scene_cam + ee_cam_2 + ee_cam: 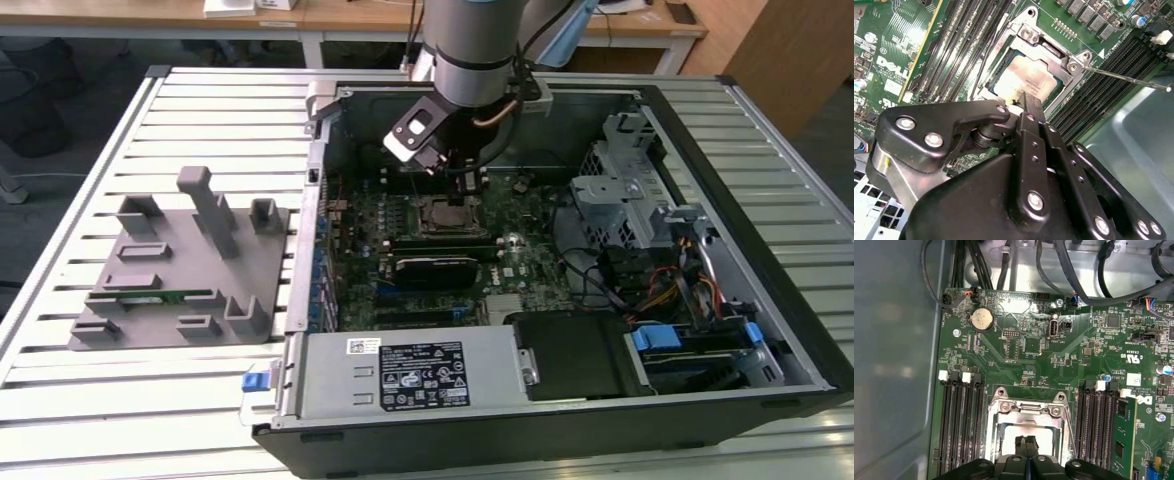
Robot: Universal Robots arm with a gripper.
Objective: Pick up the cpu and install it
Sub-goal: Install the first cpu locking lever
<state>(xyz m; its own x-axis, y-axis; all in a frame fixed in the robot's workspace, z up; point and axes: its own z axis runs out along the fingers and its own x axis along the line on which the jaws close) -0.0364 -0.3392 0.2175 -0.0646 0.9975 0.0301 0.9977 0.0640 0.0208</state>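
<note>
Grip state: end effector [1023, 98] with fingers pressed flat against each other, no gap between them in both wrist views [1026, 442]; nothing clamped between them.
Task thing: cpu [1029, 79] lying flat in the motherboard socket [1026, 412], silvery top facing up, level rather than tilted; judged seated.
Key relation: cpu directly beneath the fingertips. Tips above the chip's top close to one of its edges in the second wrist view, and about midway across its width in the first wrist view. Touching or just clear of the metal top: cannot tell.
Axis: chip square, so no long axis to line up; sides running parallel to the black memory slots [961, 430] flanking the socket.
Socket hardware: metal frame with screws at the corners around the chip; thin lever rod [1129, 80] reaching out from one corner, judged unlatched.
Arm: single arm [467, 50] standing upright over the open computer case [787, 330], end effector down near the board.
Surroundings: grey fixture plate [174, 300] on the slatted bench [134, 400] at the exterior view's left, well apart from the end effector; green memory stick [154, 296] lying on it.
Progress: late, as a judgement; chip in its socket and not in the grip.
</note>
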